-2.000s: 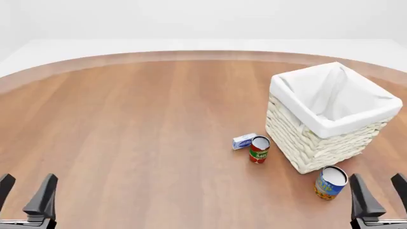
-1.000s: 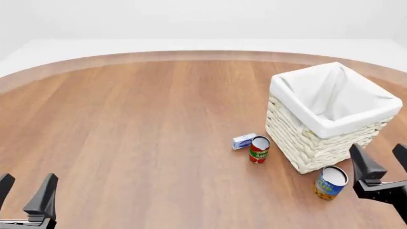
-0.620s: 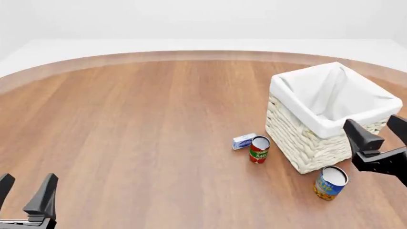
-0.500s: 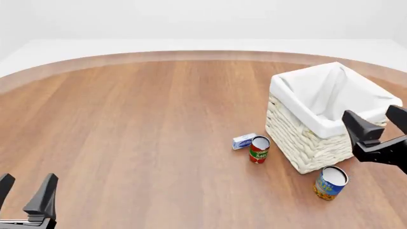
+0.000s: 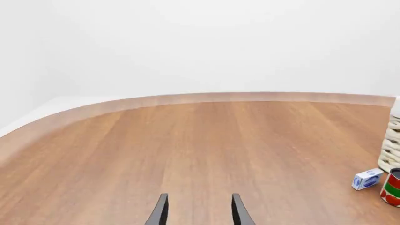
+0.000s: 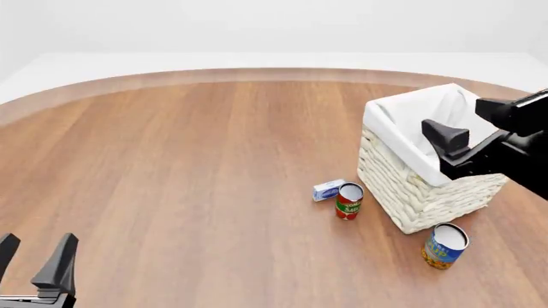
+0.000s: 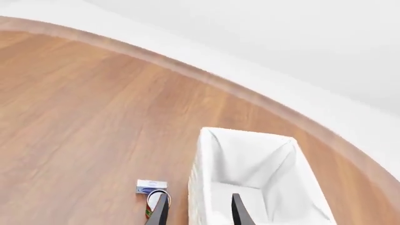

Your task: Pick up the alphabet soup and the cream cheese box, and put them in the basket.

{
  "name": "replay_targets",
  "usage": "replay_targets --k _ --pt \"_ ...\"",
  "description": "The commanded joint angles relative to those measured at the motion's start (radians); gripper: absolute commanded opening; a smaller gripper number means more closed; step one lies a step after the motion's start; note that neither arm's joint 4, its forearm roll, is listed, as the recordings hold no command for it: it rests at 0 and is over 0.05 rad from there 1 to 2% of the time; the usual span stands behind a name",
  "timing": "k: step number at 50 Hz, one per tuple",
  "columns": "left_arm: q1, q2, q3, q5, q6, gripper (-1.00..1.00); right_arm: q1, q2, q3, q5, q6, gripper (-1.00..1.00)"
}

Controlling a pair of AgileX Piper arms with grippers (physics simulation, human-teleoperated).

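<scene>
Neither of the two items is sitting in the basket [image 6: 411,205] yet, so I am judging the whole job as still ahead of me. I am seeing the soup can [image 6: 445,245] standing upright on the table [image 6: 188,167], just beside the basket's near corner, with nothing gripping it. I am seeing the cream cheese box [image 6: 328,190] lying flat on the wood, tucked against a red and green can [image 6: 348,201] that I am leaving alone, both a little to the left of the basket.

I am looking down into the basket through the right wrist camera and finding only the white liner [image 7: 250,164]; nothing is lying inside as far as that view reaches.

I am holding the right gripper [image 6: 479,125] above the basket with its fingers spread and empty. I am keeping the left gripper [image 6: 36,260] low at the near left edge, also spread wide and carrying nothing, well apart from everything.
</scene>
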Motion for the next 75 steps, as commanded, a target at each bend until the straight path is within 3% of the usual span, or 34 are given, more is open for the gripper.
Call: replay_targets --k 1,24,36,48,75 --pt "0.000 0.000 0.000 0.000 0.000 1.00 0.064 0.109 -0.082 0.032 -0.088 1.00" --pt "0.000 0.000 0.000 0.000 0.000 1.00 0.181 0.302 -0.294 0.179 -0.257 1.00" --pt "0.000 0.000 0.000 0.000 0.000 1.00 0.211 0.381 -0.359 0.244 -0.268 1.00" --pt "0.000 0.000 0.000 0.000 0.000 1.00 0.265 0.442 -0.395 0.316 -0.325 1.00" --pt "0.000 0.000 0.000 0.000 0.000 1.00 0.301 0.473 -0.384 0.355 -0.327 1.00"
